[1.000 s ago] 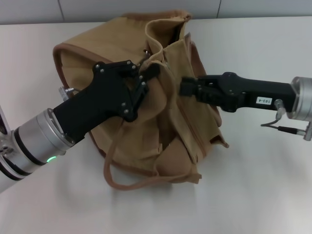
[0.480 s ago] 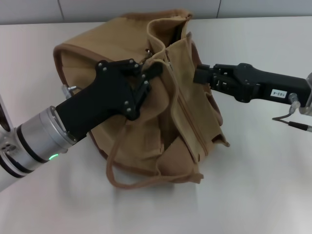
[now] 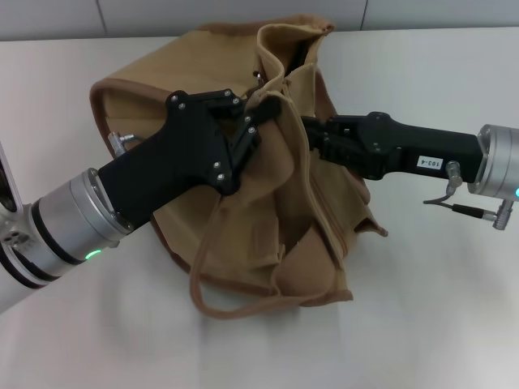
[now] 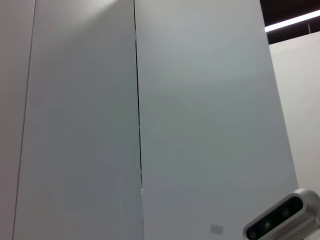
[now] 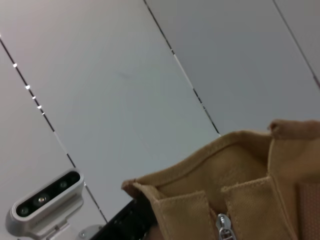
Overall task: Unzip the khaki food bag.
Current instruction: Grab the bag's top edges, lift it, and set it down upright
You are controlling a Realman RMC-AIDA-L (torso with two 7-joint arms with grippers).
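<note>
The khaki food bag (image 3: pixel 162 89) lies slumped on its side in the middle of the white table, its top edges standing apart at the far end. My left gripper (image 3: pixel 263 113) is shut on a fold of the bag's fabric by the zipper line and holds it up. My right gripper (image 3: pixel 310 134) reaches in from the right, its tip pressed into the bag's folds and partly hidden by them. The right wrist view shows the bag's rim (image 5: pixel 240 170) and a silver zipper pull (image 5: pixel 223 229) hanging loose. The left wrist view shows wall panels and a silver wrist camera.
A webbing handle (image 3: pixel 203 300) loops out onto the table (image 3: pixel 438 308) at the bag's near side. A silver metal fitting (image 3: pixel 119 142) sticks out from my left gripper's arm. The wall runs along the table's far edge.
The right gripper drew back to the right, then came in again to the bag's folds. The left gripper shifted slightly up and right with the fabric, and the bag shifted with it.
</note>
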